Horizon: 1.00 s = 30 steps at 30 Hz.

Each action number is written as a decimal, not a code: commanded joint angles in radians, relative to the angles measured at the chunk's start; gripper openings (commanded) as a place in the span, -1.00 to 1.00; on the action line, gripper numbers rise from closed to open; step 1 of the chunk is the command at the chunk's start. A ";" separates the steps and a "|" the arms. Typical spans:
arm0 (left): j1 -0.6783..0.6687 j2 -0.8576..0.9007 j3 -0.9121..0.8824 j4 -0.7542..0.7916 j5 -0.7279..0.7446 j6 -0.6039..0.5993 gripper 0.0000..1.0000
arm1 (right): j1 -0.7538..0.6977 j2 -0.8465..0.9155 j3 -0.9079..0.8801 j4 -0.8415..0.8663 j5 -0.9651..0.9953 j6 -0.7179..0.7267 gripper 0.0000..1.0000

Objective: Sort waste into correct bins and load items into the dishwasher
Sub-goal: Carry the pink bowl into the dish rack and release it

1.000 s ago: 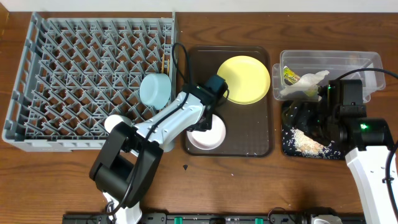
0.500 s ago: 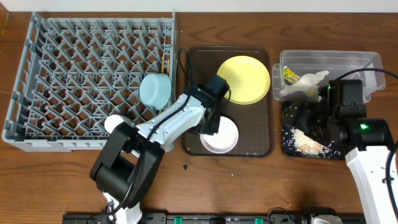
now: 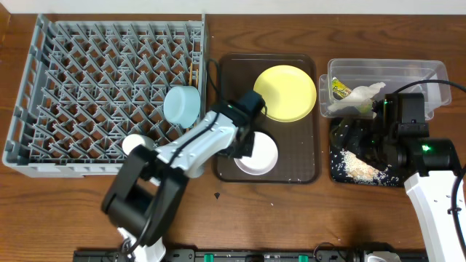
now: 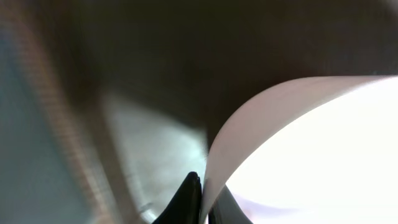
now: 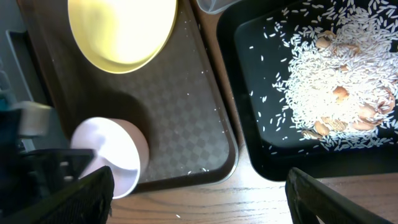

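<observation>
My left gripper (image 3: 244, 143) is shut on the rim of the white-pinkish bowl (image 3: 258, 156), which is over the brown tray's front part; the rim fills the left wrist view (image 4: 298, 143). The yellow plate (image 3: 285, 93) lies at the tray's back. The light blue bowl (image 3: 181, 105) stands in the grey dish rack (image 3: 65, 87). My right gripper (image 5: 199, 199) is open and empty above the black tray (image 3: 341, 169) holding rice scraps (image 5: 336, 87). The clear tub (image 3: 429, 73) holds the white tissue (image 3: 357, 97) and green-yellow wrapper (image 3: 338, 89). Chopsticks (image 3: 193, 73) stand in the rack.
The brown serving tray (image 3: 298, 171) lies between the rack and the bins. A small white cup (image 3: 131, 143) sits at the rack's front edge. A few rice grains lie on the tray and on the wooden table (image 3: 306, 218).
My left gripper has moved the white-pinkish bowl a little to the right over the brown tray. The right arm has not moved.
</observation>
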 commanded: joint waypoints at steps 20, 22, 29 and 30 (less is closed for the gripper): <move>0.360 -0.209 0.056 0.206 -1.322 0.319 -0.85 | -0.007 -0.001 0.012 0.018 -0.002 -0.010 0.74; 0.387 -0.166 0.057 0.210 -1.382 0.321 -0.85 | -0.007 -0.001 0.012 0.018 -0.002 -0.010 0.74; 0.450 -0.059 0.057 0.246 -1.414 0.321 -0.85 | -0.007 -0.001 0.012 0.022 -0.002 -0.010 0.75; 0.458 -0.047 0.057 0.254 -1.414 0.321 -0.85 | -0.007 -0.001 0.012 0.022 -0.002 -0.010 0.75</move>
